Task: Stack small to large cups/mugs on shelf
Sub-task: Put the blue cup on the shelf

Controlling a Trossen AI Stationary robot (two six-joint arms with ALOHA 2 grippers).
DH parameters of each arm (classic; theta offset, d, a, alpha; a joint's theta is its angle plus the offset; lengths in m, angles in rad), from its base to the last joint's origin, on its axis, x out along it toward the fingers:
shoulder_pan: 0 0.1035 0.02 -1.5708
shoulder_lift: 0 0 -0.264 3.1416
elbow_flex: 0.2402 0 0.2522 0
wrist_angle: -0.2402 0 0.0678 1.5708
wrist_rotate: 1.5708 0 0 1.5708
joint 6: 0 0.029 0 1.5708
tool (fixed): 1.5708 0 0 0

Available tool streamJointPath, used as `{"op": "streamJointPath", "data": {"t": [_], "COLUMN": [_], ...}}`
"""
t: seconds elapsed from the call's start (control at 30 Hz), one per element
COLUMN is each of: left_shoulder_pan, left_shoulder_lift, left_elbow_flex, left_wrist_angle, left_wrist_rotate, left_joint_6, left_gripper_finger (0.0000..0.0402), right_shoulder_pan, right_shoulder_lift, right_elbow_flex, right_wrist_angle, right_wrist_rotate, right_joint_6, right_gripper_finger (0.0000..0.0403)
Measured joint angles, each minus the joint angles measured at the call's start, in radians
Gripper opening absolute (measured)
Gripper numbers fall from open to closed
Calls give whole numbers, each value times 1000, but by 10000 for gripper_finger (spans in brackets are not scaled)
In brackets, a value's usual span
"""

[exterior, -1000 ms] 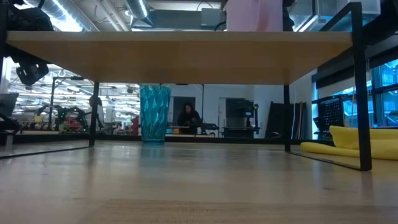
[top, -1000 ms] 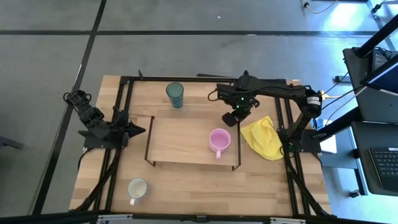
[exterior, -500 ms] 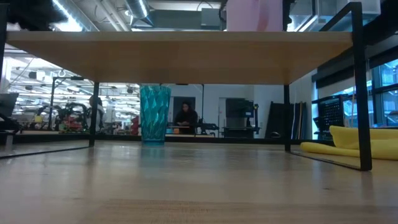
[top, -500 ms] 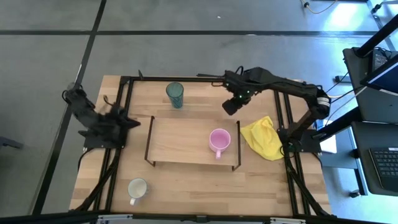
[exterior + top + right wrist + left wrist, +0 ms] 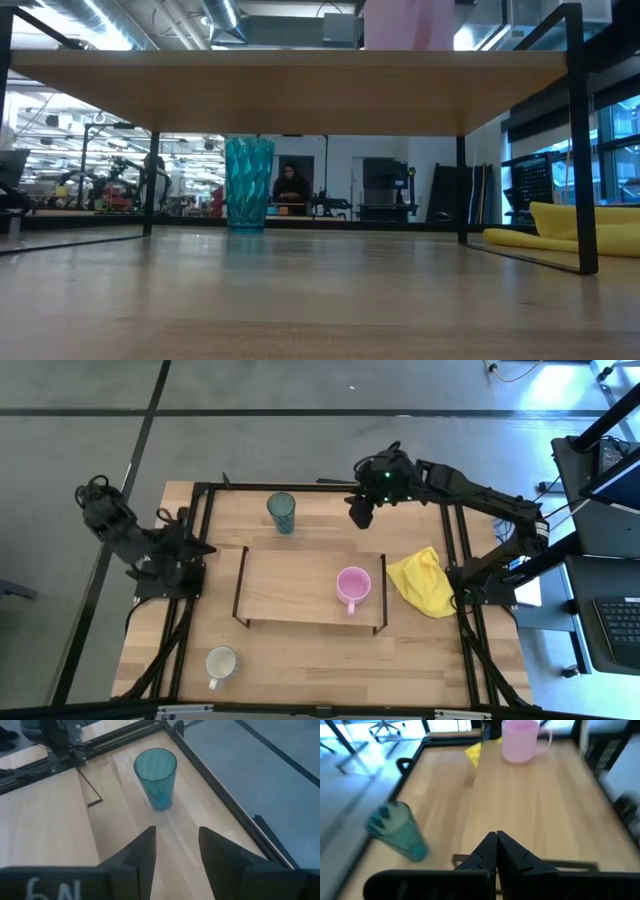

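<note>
The pink mug (image 5: 352,584) stands upright on the right part of the shelf (image 5: 290,595), handle toward the near edge; it also shows in the left wrist view (image 5: 519,741) and the low view (image 5: 408,22). The teal tumbler (image 5: 282,512) stands on the table beyond the shelf's far edge (image 5: 156,777) (image 5: 248,183). The cream mug (image 5: 220,662) sits on the table near the front left. My right gripper (image 5: 360,512) (image 5: 177,842) hovers open above the table's far side, to the right of the tumbler. My left gripper (image 5: 197,547) (image 5: 496,847) is shut and raised at the shelf's left end.
A crumpled yellow cloth (image 5: 425,580) lies on the table right of the shelf (image 5: 570,225). The shelf's thin black legs (image 5: 578,140) stand at its corners. A black frame (image 5: 205,500) runs along the table's sides. People show in the room far behind.
My right gripper has risen from beside the pink mug and gone toward the table's far edge, tipping from pointing down to slanting forward. My left arm has lifted and rolled, its gripper rising out of the low view.
</note>
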Motion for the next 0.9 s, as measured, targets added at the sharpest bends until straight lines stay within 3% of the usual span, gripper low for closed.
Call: {"op": "streamJointPath", "data": {"t": [0.1,0.2,0.3,0.43,0.7,0.77,0.9], "left_shoulder_pan": [58,167,337,624,1120,1187,1258], "left_shoulder_lift": [134,262,406,554,540,533,556], "left_elbow_flex": [110,209,284,289,282,282,220], "left_wrist_angle": [-65,-78,-97,-217,-27,-25,-39], "left_wrist_rotate": [-28,35,139,183,682,803,900], "left_joint_6": [124,251,372,478,662,675,631], "left_gripper_finger": [0,0,0,0,0,0,0], "right_shoulder_pan": [-2,-3,-4,-3,5,9,18], "right_shoulder_lift": [1,1,1,1,1,1,1], "right_elbow_flex": [16,33,37,38,38,38,38], "right_wrist_angle": [-3,-1,-1,-13,-164,-195,-203], "right_wrist_rotate": [-4,-4,-4,-5,-4,-5,-4], "right_joint_6": [2,5,8,32,57,68,114], "right_gripper_finger": [148,148,148,148,149,149,149]}}
